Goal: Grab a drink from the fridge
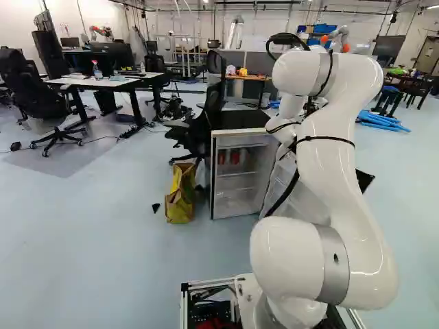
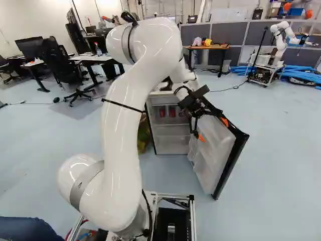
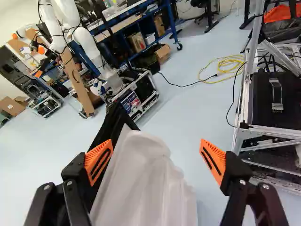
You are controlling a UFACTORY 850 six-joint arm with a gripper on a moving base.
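Jaws (image 3: pixel 156 141) wide apart at fridge door (image 2: pixel 213 148), gripping nothing (probably placed to push it wider, clearing way to red drinks (image 2: pixel 172 112)).

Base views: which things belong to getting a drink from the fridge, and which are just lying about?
For the job: fridge; its open door; red containers inside, probably drinks; gripper.

Just lying about: yellow bag beside the fridge; blue tubes; office chair; bottle on the desk.
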